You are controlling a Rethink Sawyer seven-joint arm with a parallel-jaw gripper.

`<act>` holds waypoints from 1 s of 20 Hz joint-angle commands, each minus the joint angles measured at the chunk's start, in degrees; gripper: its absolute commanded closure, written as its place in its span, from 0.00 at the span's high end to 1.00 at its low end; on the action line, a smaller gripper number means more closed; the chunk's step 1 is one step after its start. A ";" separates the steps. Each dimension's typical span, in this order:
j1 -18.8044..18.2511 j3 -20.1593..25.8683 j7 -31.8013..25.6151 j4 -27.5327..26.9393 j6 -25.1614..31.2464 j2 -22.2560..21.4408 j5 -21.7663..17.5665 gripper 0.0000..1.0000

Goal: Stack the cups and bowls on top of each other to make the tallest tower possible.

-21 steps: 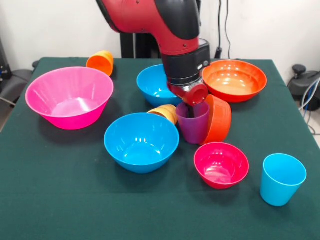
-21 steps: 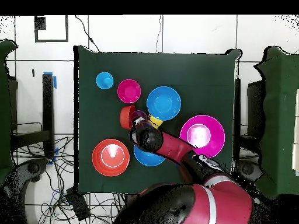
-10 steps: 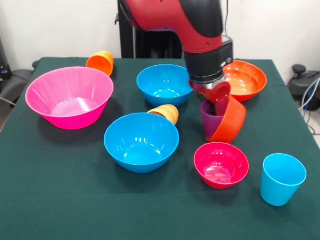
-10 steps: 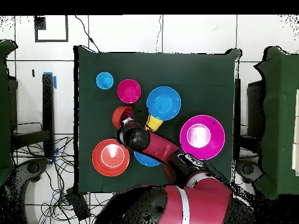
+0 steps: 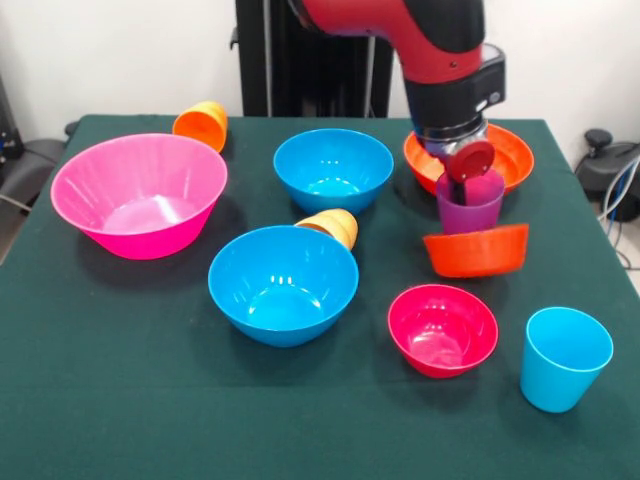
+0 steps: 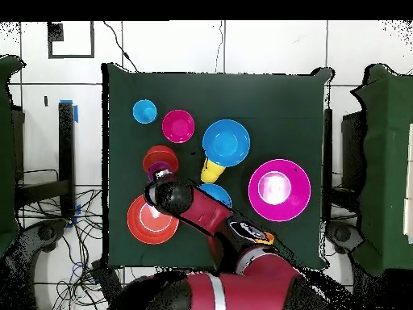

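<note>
The purple cup (image 5: 469,203) sits upright inside the small orange bowl (image 5: 476,250), and the pair looks raised off the green table (image 5: 120,400), towards its right edge, just in front of the wide orange-red bowl (image 5: 505,150). Nearest the front edge stands the light blue cup (image 5: 563,357) by the right corner, with the small magenta bowl (image 5: 442,328) beside it. A medium blue bowl (image 5: 283,284) comes next, the yellow-orange cup (image 5: 332,226) lying against its far rim. Further back are the large pink bowl (image 5: 139,194) at the left, a second blue bowl (image 5: 333,168), and the orange cup (image 5: 203,124) tipped over near the far left corner. The gripper (image 5: 459,190) reaches down into the purple cup, seemingly gripping its rim.
</note>
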 commanded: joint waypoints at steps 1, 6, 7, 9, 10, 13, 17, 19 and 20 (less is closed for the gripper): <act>3.67 -0.30 15.14 3.60 8.97 -3.77 6.94 0.00; 5.72 0.46 17.27 3.76 7.03 -4.07 8.91 0.00; 5.89 1.01 17.38 3.73 6.30 -4.07 9.01 0.00; 4.80 2.56 16.20 3.58 3.87 -2.99 8.06 0.00; 3.83 2.89 14.64 2.90 2.38 -1.48 6.66 0.00; 0.84 4.01 10.30 0.29 -2.17 3.87 2.44 0.00; 1.35 -1.15 3.39 -5.85 -2.58 8.88 -2.42 0.00; 1.08 -2.63 1.12 -8.22 -2.22 10.45 -4.80 0.00; 1.35 -3.28 1.19 -8.42 -1.41 9.99 -5.34 0.00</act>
